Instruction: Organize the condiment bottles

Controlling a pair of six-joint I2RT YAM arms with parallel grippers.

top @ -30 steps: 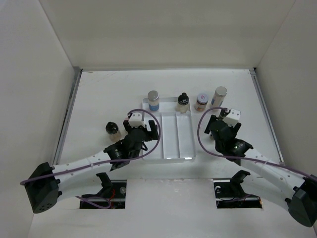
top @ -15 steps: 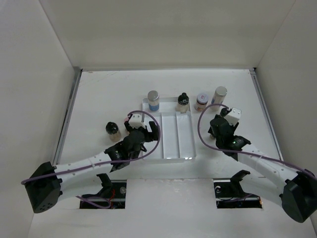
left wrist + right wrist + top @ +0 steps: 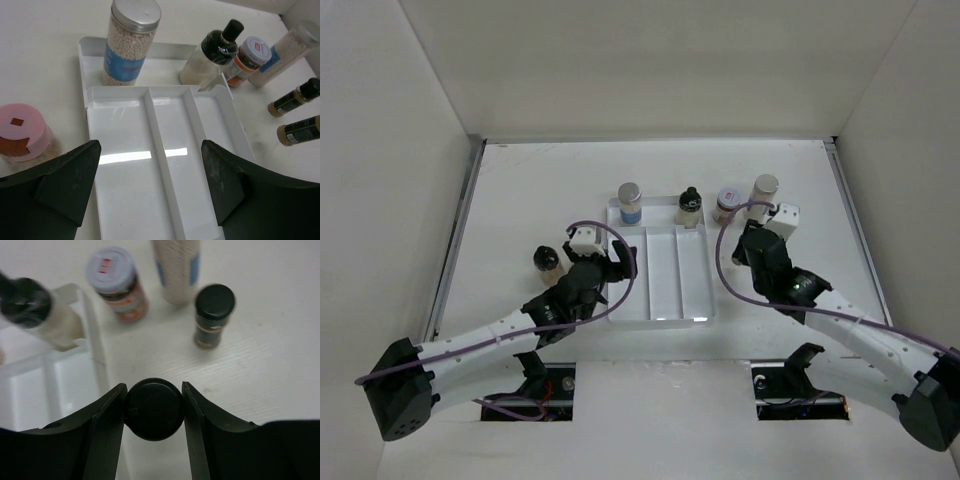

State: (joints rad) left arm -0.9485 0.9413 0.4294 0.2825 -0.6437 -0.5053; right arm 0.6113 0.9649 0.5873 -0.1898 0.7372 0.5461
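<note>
your right gripper (image 3: 153, 407) is pinched on a black-capped jar (image 3: 153, 409), one finger on each side of its cap, just right of the white tray (image 3: 165, 165) on the table (image 3: 520, 190). a second black-capped jar (image 3: 213, 315) stands upright a little farther off to the right, apart from the gripper. beyond it stands a tall white jar with a blue label (image 3: 176, 267), and to its left a white-lidded jar with an orange label (image 3: 114, 282). a dark-topped bottle (image 3: 214, 52) stands in the far right corner of the tray, and a grey-capped jar with a blue label (image 3: 129, 42) stands in the tray's far left section. your left gripper (image 3: 150, 192) is spread wide over the near part of the tray, holding nothing. a pink-lidded jar (image 3: 22, 135) stands on the table just left of the tray. another dark-capped jar (image 3: 547, 262) stands farther left.
</note>
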